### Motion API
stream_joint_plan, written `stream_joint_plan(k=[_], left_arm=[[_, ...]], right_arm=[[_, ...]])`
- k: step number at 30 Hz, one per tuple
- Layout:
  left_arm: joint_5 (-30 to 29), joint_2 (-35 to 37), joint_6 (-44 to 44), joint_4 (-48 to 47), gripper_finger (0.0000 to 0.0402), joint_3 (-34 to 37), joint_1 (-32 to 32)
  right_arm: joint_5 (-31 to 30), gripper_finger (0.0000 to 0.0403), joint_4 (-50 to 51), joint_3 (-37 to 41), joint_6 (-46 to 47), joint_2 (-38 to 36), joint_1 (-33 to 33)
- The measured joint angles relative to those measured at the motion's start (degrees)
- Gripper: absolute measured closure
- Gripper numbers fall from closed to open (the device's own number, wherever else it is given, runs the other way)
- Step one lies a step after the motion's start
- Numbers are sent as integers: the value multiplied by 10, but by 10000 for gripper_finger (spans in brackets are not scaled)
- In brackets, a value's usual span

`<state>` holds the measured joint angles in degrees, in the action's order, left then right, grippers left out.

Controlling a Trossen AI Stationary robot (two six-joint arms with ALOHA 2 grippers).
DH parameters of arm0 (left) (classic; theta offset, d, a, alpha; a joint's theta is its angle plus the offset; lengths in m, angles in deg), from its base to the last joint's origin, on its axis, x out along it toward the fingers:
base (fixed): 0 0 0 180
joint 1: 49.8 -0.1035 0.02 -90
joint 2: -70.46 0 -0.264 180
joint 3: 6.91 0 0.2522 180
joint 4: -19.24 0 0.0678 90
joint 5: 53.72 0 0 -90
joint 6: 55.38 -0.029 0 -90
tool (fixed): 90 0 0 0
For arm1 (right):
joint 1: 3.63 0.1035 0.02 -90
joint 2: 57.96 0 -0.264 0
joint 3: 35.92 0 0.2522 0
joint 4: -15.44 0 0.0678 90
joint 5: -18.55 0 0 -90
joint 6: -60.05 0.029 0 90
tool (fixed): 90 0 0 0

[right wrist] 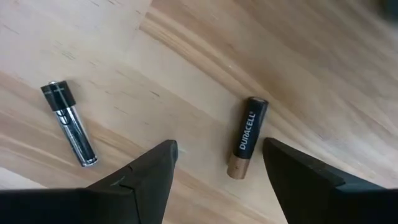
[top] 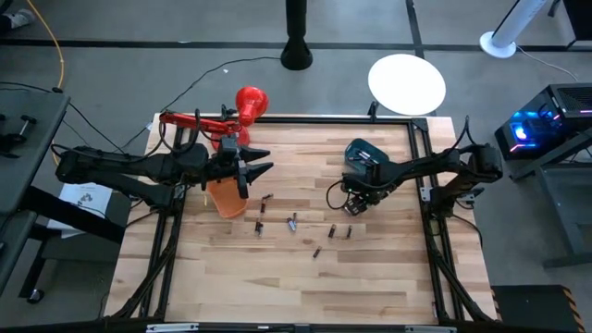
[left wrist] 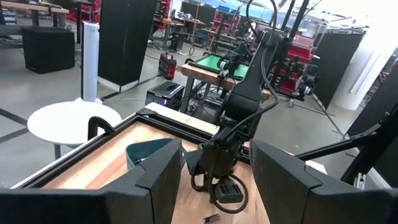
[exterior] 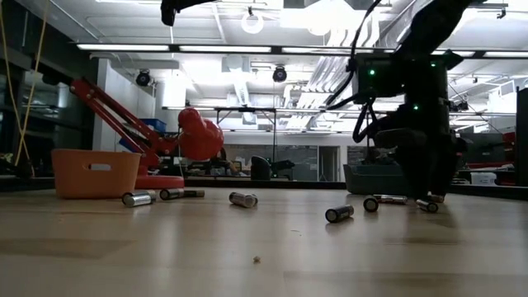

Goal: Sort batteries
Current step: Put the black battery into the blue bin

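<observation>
Right gripper [right wrist: 217, 163] open above Duracell battery [right wrist: 247, 137]

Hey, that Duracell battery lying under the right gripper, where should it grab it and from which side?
Probably mid-body, coming straight down. The Duracell battery lies flat on the table, lengthwise between the right gripper's open fingers, so they would close across its round sides, not its ends. The silver-and-black battery lies well clear.

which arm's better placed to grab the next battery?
Right. The right gripper is open, low over the table, with a Duracell battery just ahead of its fingers. The left gripper hovers open above the orange bin, away from loose batteries.
</observation>
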<state>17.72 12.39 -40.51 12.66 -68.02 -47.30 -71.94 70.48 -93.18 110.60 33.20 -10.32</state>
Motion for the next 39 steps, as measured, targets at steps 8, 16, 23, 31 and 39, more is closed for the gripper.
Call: stream_joint_plan(k=[8,16,23,31,39], left_arm=[[-1,0,0,1,222,0,0],[-1,0,0,4,222,0,0],[-1,0,7,4,222,0,0],[0,0,11,4,222,0,0],[0,0,4,3,222,0,-2]], right_arm=[[-4,355,-10,-7,-21,0,1],[-135,395,90,-131,-77,-60,-14],[-169,384,125,-138,-88,-82,-135],[-140,280,115,-130,-118,-83,-156],[-3,186,124,-130,-50,-83,-81]])
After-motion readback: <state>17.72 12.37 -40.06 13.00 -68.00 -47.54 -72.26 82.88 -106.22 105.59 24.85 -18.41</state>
